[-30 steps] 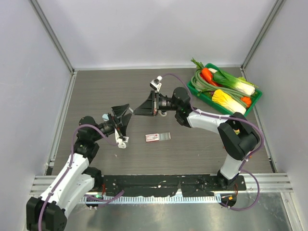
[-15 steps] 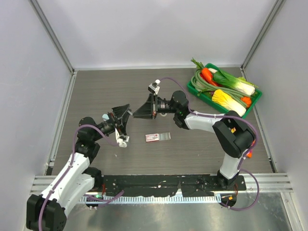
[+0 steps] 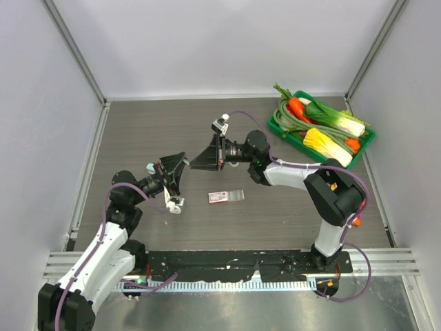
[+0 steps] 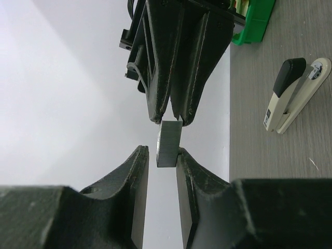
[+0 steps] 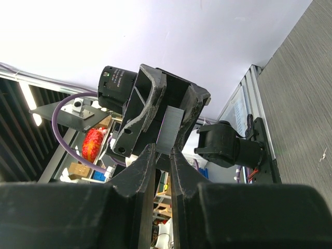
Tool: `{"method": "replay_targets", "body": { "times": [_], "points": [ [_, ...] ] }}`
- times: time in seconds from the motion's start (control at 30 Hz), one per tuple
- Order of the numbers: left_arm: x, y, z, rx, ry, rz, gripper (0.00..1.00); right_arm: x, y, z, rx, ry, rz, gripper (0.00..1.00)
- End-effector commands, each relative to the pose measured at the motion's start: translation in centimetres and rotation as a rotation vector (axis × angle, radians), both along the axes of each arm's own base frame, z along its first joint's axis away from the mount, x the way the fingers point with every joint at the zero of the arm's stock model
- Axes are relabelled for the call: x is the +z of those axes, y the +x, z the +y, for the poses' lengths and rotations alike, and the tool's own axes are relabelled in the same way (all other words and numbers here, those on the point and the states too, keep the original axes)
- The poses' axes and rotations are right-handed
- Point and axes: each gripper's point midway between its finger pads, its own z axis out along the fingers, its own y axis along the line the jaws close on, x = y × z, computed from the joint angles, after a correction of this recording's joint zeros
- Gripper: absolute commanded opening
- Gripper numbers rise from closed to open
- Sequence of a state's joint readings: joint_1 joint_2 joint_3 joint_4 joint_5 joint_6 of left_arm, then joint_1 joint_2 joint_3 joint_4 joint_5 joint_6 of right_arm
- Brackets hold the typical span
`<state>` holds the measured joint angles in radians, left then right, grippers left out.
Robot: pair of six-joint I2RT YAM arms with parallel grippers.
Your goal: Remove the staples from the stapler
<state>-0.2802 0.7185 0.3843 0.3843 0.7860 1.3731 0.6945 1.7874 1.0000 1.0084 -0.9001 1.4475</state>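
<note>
You have the short, thin, silvery-grey metal strip of staples [image 4: 168, 142] in mid-air above the dark wood-grain table [image 3: 275, 221], at about 10 o'clock from the small pink-and-white box [image 3: 218, 198]. The right gripper [image 3: 193, 164] is clamped flat on one end of it. The left gripper [image 3: 180, 165] is narrowed around the other end. One pad looks to be touching and a thin gap shows at the other, so I cannot tell whether it grips. The small black-and-white stapler lies on the table at about 1 o'clock from the box, well apart from the strip. Expect the strip to be very light, stiff along its length and slick. It is probably brittle too and may snap where the staples are glued together. Hold it across its flat faces near an end, and avoid bending or twisting it between the two arms.
</note>
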Motion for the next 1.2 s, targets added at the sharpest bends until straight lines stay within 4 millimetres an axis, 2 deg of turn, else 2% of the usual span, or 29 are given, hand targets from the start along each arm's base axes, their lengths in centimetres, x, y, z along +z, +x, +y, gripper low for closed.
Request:
{"method": "replay_targets", "body": {
  "times": [0.0, 0.27, 0.33, 0.4, 0.5, 0.53, 0.57, 0.6, 0.63, 0.7, 0.73, 0.77, 0.8, 0.83, 0.87, 0.9, 0.93, 0.97, 1.0, 1.03, 1.07, 1.1, 1.13, 1.17],
  "points": [
    [1.3, -1.0, -0.3, -0.033, -0.011, -0.062, 0.31, 1.0, 0.0, 0.2, -0.005, 0.041, -0.038, 0.07],
    [0.7, -1.1, -0.4, -0.040, 0.008, -0.053, 0.26, 0.8, 0.4, 0.5, -0.009, 0.051, -0.017, 0.07],
    [0.7, -1.1, -0.3, -0.037, 0.011, -0.057, 0.22, 0.9, 0.3, 0.5, -0.007, 0.056, -0.017, 0.07],
    [0.6, -1.0, -0.3, -0.031, 0.013, -0.052, 0.11, 0.9, 0.3, 0.5, -0.004, 0.057, -0.014, 0.07],
    [0.4, -0.8, -0.1, -0.017, 0.021, -0.017, 0.04, 0.8, 0.3, 0.5, -0.002, 0.052, -0.019, 0.08],
    [0.2, -0.7, 0.0, -0.013, 0.027, 0.001, 0.04, 0.6, 0.3, 0.5, -0.002, 0.045, -0.022, 0.12],
    [-1.2, -0.7, 0.1, -0.008, 0.052, 0.070, 0.03, 0.6, 0.6, 0.3, -0.010, 0.038, -0.034, 0.15],
    [-0.8, -0.5, 0.3, 0.009, 0.060, 0.089, 0.03, 0.2, 1.0, 0.2, -0.018, 0.010, -0.023, 0.17],
    [-1.4, -0.4, 0.4, 0.018, 0.077, 0.122, 0.03, 0.0, 1.4, 0.1, -0.036, -0.004, -0.070, 0.23],
    [-2.9, -0.2, 1.2, 0.069, 0.111, 0.254, 0.02, -0.4, 3.0, -0.7, -0.077, -0.067, -0.071, 0.30],
    [-3.4, -0.1, 1.5, 0.090, 0.128, 0.306, 0.02, -0.8, 3.7, -1.0, -0.095, -0.090, -0.129, 0.33],
    [-6.6, -0.6, 2.0, 0.108, 0.178, 0.476, 0.01, -0.9, 4.4, -1.4, -0.111, -0.109, -0.140, 0.36],
    [-5.6, 0.0, 2.6, 0.163, 0.172, 0.524, 0.00, -0.7, 5.7, -2.2, -0.142, -0.140, -0.140, 0.43],
    [-6.1, -0.1, 2.9, 0.189, 0.174, 0.604, 0.00, -0.7, 6.5, -2.6, -0.161, -0.155, -0.150, 0.46],
    [-7.1, -0.4, 3.3, 0.228, 0.177, 0.781, 0.00, -0.7, 7.1, -3.0, -0.175, -0.169, -0.194, 0.50],
    [-7.5, -0.6, 3.6, 0.257, 0.178, 0.866, 0.00, -0.6, 8.2, -3.7, -0.197, -0.197, -0.191, 0.53],
    [-9.1, -2.2, 4.1, 0.280, 0.222, 1.010, 0.00, -0.3, 8.7, -3.9, -0.218, -0.212, -0.212, 0.54],
    [-7.9, -2.3, 4.1, 0.288, 0.220, 1.057, 0.00, -1.5, 8.9, -4.4, -0.225, -0.276, -0.248, 0.55],
    [-8.8, -2.6, 4.1, 0.292, 0.246, 1.143, 0.00, -0.9, 9.4, -4.4, -0.240, -0.297, -0.293, 0.57],
    [-9.3, -4.7, 4.1, 0.268, 0.278, 1.250, 0.00, -0.8, 9.5, -4.6, -0.253, -0.329, -0.340, 0.59],
    [-8.3, -4.9, 3.8, 0.252, 0.274, 1.269, 0.00, -1.5, 9.7, -4.9, -0.267, -0.376, -0.389, 0.60],
    [-8.4, -5.5, 3.5, 0.231, 0.276, 1.323, 0.00, -1.7, 9.8, -5.1, -0.273, -0.392, -0.423, 0.62],
    [-8.4, -7.2, 3.6, 0.205, 0.298, 1.390, 0.00, -1.4, 9.4, -5.3, -0.272, -0.394, -0.458, 0.63],
    [-7.3, -7.9, 2.7, 0.136, 0.279, 1.413, 0.00, -1.3, 9.2, -5.4, -0.277, -0.399, -0.486, 0.64]
  ]
}}
